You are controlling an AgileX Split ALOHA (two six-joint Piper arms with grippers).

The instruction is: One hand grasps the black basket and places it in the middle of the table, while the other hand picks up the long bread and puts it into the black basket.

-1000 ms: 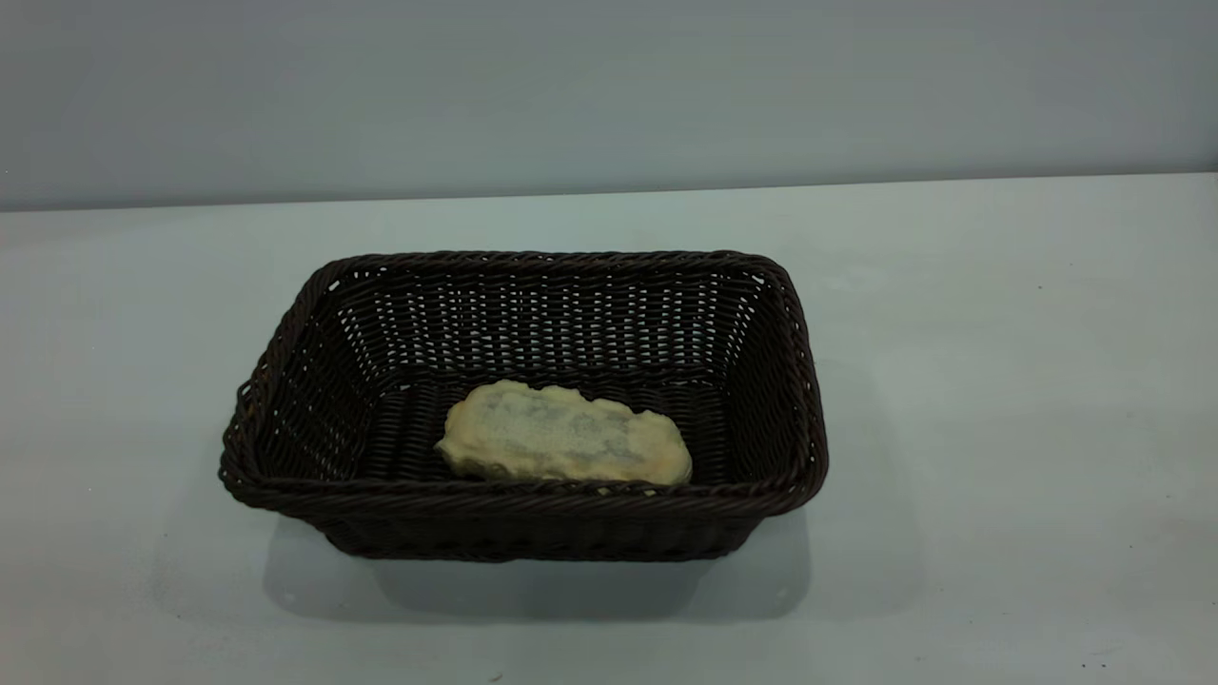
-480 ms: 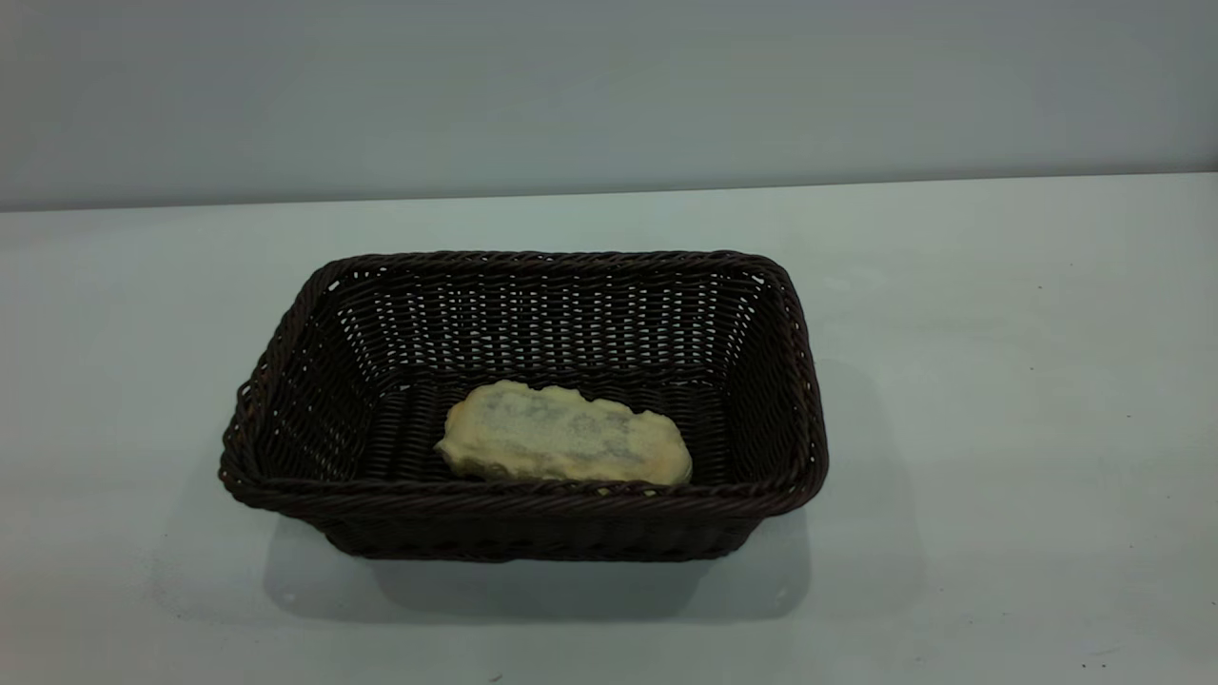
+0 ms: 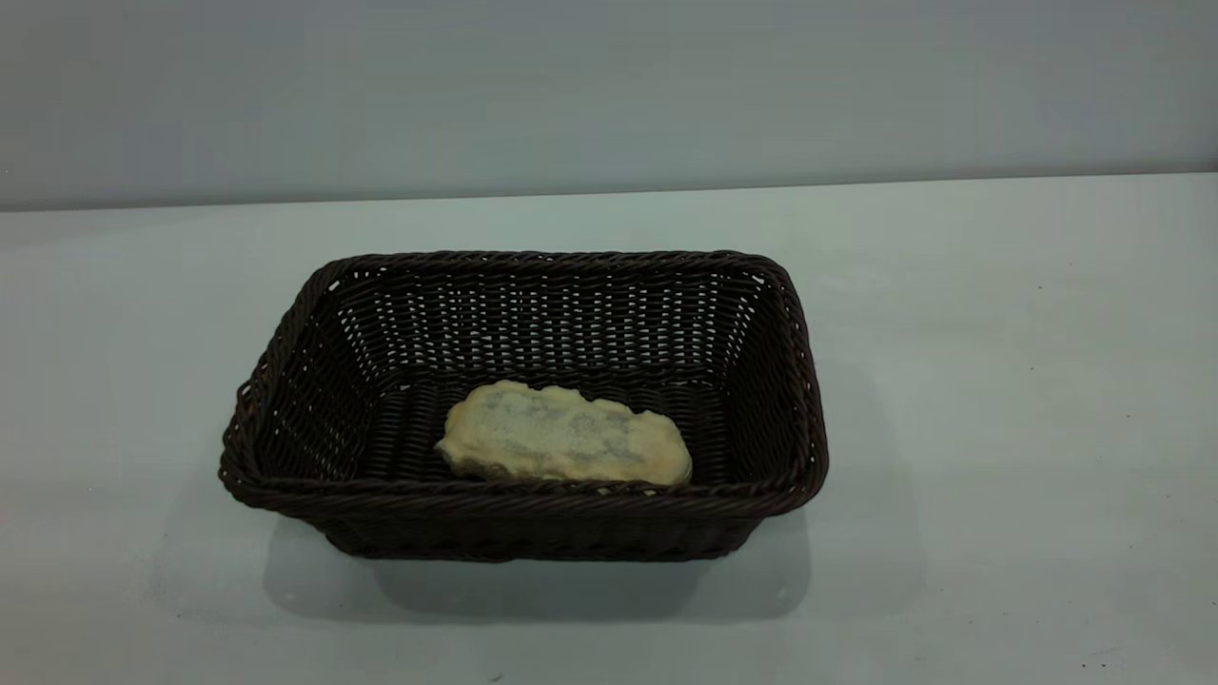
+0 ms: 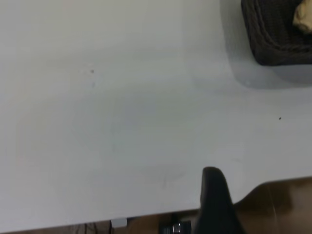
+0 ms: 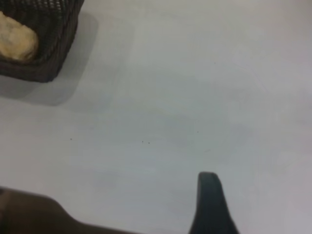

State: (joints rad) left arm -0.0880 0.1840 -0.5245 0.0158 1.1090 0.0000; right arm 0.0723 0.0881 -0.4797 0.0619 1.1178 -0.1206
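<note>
Nothing has moved: the bread (image 3: 563, 445) lies in the basket (image 3: 523, 499) mid-table (image 3: 999, 400), both grippers withdrawn and empty, whether open or closed impossible to tell, so the task looks done.

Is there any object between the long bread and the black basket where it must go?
Nothing does: the long bread already lies inside the black basket, pale underside up, on the table.
</note>
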